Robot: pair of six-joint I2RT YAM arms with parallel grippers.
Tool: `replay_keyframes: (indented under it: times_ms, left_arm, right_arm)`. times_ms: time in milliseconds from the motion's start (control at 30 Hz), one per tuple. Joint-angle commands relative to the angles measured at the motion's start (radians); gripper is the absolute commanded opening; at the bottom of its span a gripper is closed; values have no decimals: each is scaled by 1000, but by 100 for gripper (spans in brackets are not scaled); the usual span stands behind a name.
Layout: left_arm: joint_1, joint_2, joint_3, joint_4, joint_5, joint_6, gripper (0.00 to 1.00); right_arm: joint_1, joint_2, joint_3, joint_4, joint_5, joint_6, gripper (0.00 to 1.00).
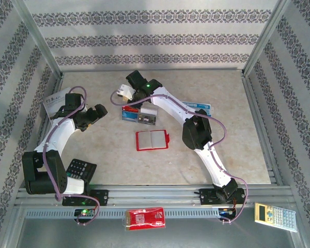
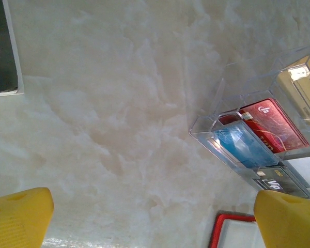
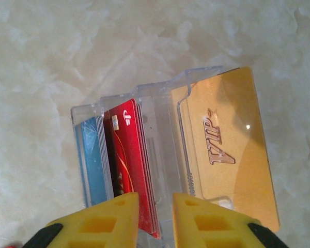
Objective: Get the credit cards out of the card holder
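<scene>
My R gripper (image 3: 155,199), a bit open w/ nothing in it, hangs over the clear rack (image 3: 144,95) toward the table's (image 1: 232,155) back edge, gold card (image 3: 227,155) just beside it, long side pointing away.

Two white robot arms with black joints, left arm (image 1: 57,135) and right arm (image 1: 171,101), carry looping purple cables (image 1: 77,88); a green light (image 1: 148,84) glows, and the right hand (image 3: 155,201) bears yellow fingers (image 3: 106,225).

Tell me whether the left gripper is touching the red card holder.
Apart. The top view shows bare table between the left gripper and the open card holder.
</scene>
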Motion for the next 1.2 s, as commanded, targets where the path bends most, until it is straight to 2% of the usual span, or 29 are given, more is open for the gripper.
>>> replay_keyframes:
  times_ms: [0, 233, 400, 567, 700, 900, 1167]
  left_arm:
    - [12, 8, -14, 7, 45, 13, 100]
    - [-5, 14, -30, 43, 96, 0, 100]
    - [-25, 10, -55, 76, 114, -22, 99]
    - [-46, 11, -91, 120, 126, -52, 99]
    - [-56, 18, -112, 145, 132, -69, 99]
    - [-64, 25, -125, 161, 136, -80, 99]
    - [-84, 54, -119, 165, 144, -83, 95]
  right_arm:
    - [1, -124, -62, 11, -23, 143, 29]
    - [-1, -379, -457, 124, 23, 452, 38]
    - [11, -556, -783, 224, 45, 737, 50]
    - [62, -614, -971, 258, 92, 946, 64]
    - [114, -579, -1013, 286, 92, 1026, 70]
    - [141, -496, -995, 283, 107, 1100, 72]
    - [136, -415, -974, 228, 107, 1091, 71]
